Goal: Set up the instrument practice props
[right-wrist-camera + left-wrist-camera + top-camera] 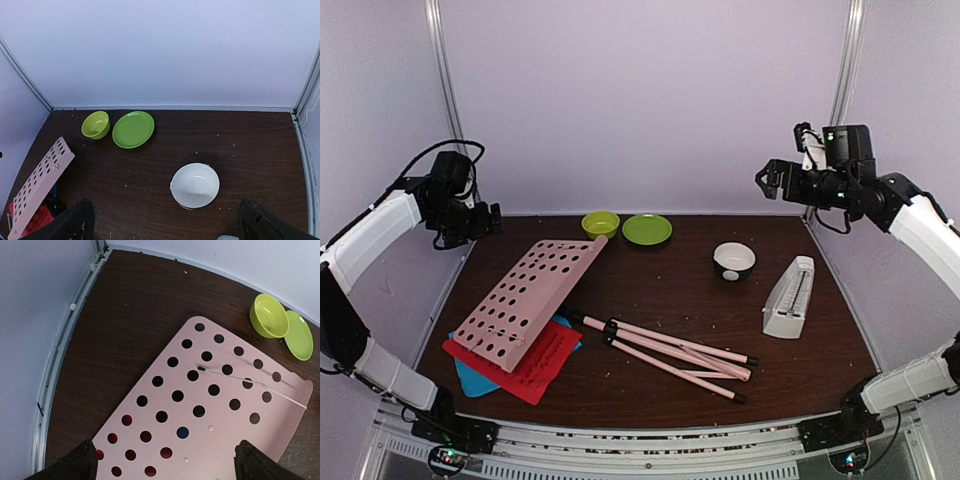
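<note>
Your red page and cyan page lie nearest, partly under the pink perforated stand panel, which sits directly beneath your left gripper. That gripper's fingers are spread and hold nothing. The tripod legs lie flat to its right, apparently folded. The metronome stands below your right gripper, likewise spread and empty.

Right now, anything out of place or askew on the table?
Yes. The music stand is down, not standing: its perforated desk lies tilted over the red page and cyan page, and its tripod legs lie folded flat on the table. The metronome looks upright; nothing spilled.
</note>
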`<control>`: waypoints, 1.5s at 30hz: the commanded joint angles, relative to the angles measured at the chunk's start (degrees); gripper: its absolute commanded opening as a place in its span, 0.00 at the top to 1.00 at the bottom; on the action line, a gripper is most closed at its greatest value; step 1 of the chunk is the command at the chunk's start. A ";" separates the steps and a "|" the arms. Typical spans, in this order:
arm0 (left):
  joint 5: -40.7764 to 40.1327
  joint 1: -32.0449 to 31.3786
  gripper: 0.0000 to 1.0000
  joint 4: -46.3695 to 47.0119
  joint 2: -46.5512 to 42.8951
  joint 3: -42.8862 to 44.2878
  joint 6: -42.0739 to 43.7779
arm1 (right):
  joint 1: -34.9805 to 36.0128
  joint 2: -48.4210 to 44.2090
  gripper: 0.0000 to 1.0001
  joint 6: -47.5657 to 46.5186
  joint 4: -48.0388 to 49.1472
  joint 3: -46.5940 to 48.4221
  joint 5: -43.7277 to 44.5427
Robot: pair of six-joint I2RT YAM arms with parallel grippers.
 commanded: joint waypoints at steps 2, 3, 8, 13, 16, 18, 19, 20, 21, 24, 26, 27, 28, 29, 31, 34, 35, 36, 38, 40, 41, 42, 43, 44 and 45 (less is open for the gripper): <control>8.03 -2.89 0.02 -1.16 1.09 1.25 7.21 | 5.45 5.23 0.00 -6.16 -6.06 5.27 -0.50; 9.85 -3.46 0.02 -1.23 1.08 0.62 8.14 | 6.05 6.49 0.00 -6.59 -7.21 6.14 -1.71; 16.75 -7.29 0.02 -0.52 0.47 -3.64 12.12 | 7.65 11.44 0.00 -6.81 -11.09 8.92 -9.30; 19.55 -11.66 0.02 1.37 1.21 -8.92 13.10 | 8.45 12.86 0.00 -4.74 -10.04 7.54 -13.70; 19.94 -14.39 0.02 2.72 1.95 -11.12 13.18 | 9.15 13.89 0.00 -4.53 -11.51 7.51 -14.04; 19.33 -15.72 0.02 2.94 2.82 -11.86 13.31 | 9.56 14.43 0.00 -4.55 -12.20 7.14 -14.60; 19.11 -16.35 0.02 3.06 3.27 -12.12 13.37 | 9.91 14.54 0.00 -4.46 -12.26 6.77 -14.87; 19.07 -16.85 0.03 3.32 3.63 -12.27 13.54 | 10.20 14.58 0.00 -4.32 -12.25 6.51 -15.04; 18.94 -17.41 0.03 3.58 4.01 -12.45 13.61 | 10.47 14.61 0.00 -4.17 -12.03 6.23 -15.23; 19.52 -18.76 0.08 4.58 4.89 -12.75 13.79 | 11.11 14.75 0.00 -3.63 -11.57 5.85 -15.92; 19.86 -19.84 0.12 5.08 5.31 -12.80 13.89 | 11.42 14.80 0.00 -3.39 -11.33 5.91 -16.36; 19.88 -20.31 0.15 5.28 5.63 -12.77 13.89 | 11.57 14.84 0.00 -3.17 -11.18 5.90 -16.48; 20.03 -20.97 0.18 5.45 6.00 -12.80 13.89 | 11.71 14.89 0.00 -3.01 -11.08 5.90 -16.51; 20.21 -21.44 0.21 5.63 6.36 -12.82 13.86 | 11.78 14.97 0.00 -2.89 -11.03 5.86 -16.58; 20.19 -22.32 0.30 5.65 7.05 -12.59 14.04 | 11.95 14.98 0.00 -2.71 -11.01 5.75 -16.83; 19.89 -22.99 0.42 5.59 7.78 -12.16 14.34 | 12.23 14.99 0.00 -2.45 -10.79 5.55 -17.20; 19.75 -23.12 0.47 5.65 8.02 -11.99 14.39 | 12.36 14.94 0.00 -2.35 -10.72 5.47 -17.28; 19.65 -23.22 0.50 5.65 8.39 -11.82 14.41 | 12.40 15.06 0.00 -2.29 -10.63 5.42 -17.42; 19.27 -23.59 0.57 5.66 9.17 -11.54 14.41 | 12.61 15.13 0.00 -2.14 -10.47 5.37 -17.51; 18.91 -24.02 0.64 5.62 10.12 -11.13 14.58 | 12.64 15.19 0.00 -1.96 -10.29 5.38 -17.63; 18.65 -24.12 0.70 5.66 10.35 -10.95 14.48 | 12.67 15.35 0.00 -1.90 -10.28 5.50 -17.65; 18.59 -24.13 0.74 5.62 10.53 -10.76 14.31 | 12.68 15.37 0.00 -1.83 -10.32 5.61 -17.80; 18.65 -24.19 0.77 5.65 10.67 -10.59 14.33 | 12.68 15.49 0.00 -1.72 -10.28 5.71 -17.83; 18.59 -24.21 0.81 5.59 10.79 -10.48 14.33 | 12.64 15.63 0.00 -1.64 -10.32 5.84 -17.83; 18.43 -24.21 0.85 5.51 10.80 -10.27 14.17 | 12.76 15.70 0.00 -1.63 -10.31 5.89 -17.91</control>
